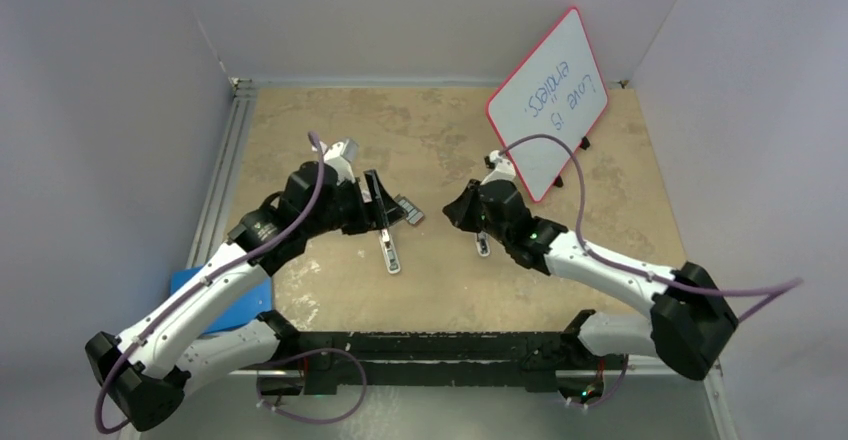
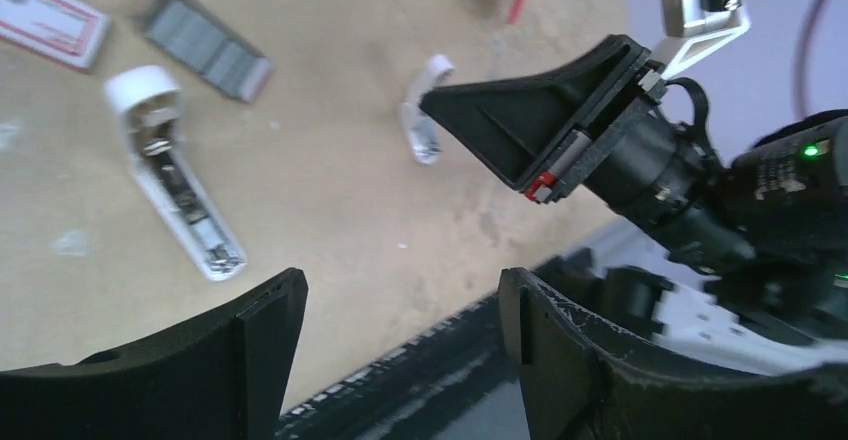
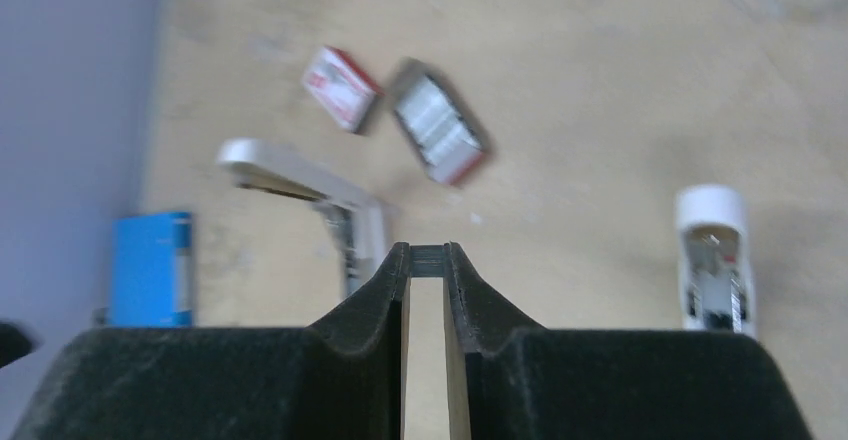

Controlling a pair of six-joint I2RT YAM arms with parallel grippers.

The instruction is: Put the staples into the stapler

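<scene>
The white stapler (image 1: 389, 251) (image 2: 178, 195) (image 3: 352, 222) lies on the table with its metal channel showing. The staples sit in a grey tray (image 1: 408, 209) (image 2: 205, 45) (image 3: 438, 132) just beyond it. My left gripper (image 1: 383, 212) (image 2: 400, 290) hangs open above the stapler with nothing between its fingers. My right gripper (image 1: 455, 212) (image 2: 432, 107) (image 3: 427, 256) is shut on a short grey strip of staples (image 3: 428, 261) pinched at its tips. It hovers to the right of the tray.
The red-and-white sleeve (image 2: 50, 20) (image 3: 340, 85) lies beside the tray. A stubby white piece (image 1: 483, 245) (image 2: 425, 125) (image 3: 712, 260) rests under the right arm. A whiteboard (image 1: 548, 100) stands at the back right, and a blue object (image 1: 215, 295) (image 3: 150, 270) lies near left.
</scene>
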